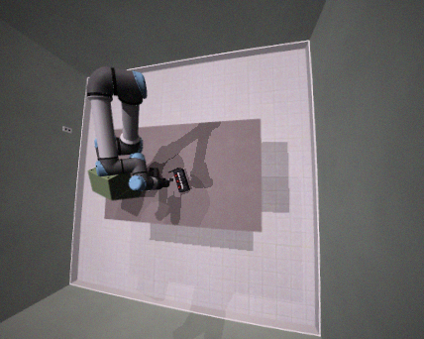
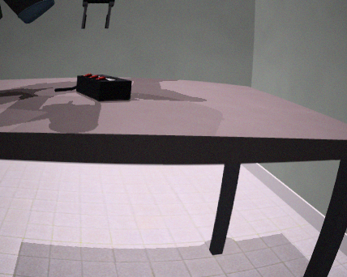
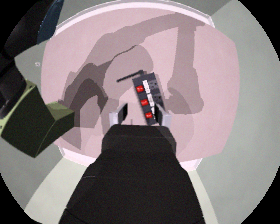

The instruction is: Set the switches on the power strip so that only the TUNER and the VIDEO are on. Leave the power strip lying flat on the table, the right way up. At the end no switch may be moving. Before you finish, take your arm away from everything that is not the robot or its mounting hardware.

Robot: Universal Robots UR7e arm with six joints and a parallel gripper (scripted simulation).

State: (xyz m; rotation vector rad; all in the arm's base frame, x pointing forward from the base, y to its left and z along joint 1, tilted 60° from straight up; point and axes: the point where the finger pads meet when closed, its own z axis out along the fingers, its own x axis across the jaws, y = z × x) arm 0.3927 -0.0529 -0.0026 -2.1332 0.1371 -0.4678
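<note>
The black power strip (image 2: pixel 104 87) lies flat on the table, right way up, with a row of red switches on top. It also shows in the overhead view (image 1: pixel 179 180) and in the wrist view (image 3: pixel 149 99). Its cable runs off to the left. My gripper (image 2: pixel 96 25) is open and empty, hanging well above the strip, near its left end. In the wrist view the fingertips frame the near part of the strip. The switch labels are too small to read.
The arm's green base block (image 1: pixel 110 184) stands at the table's left edge, beside the strip. The table (image 1: pixel 194 173) extends far to the right. A wall stands behind the table.
</note>
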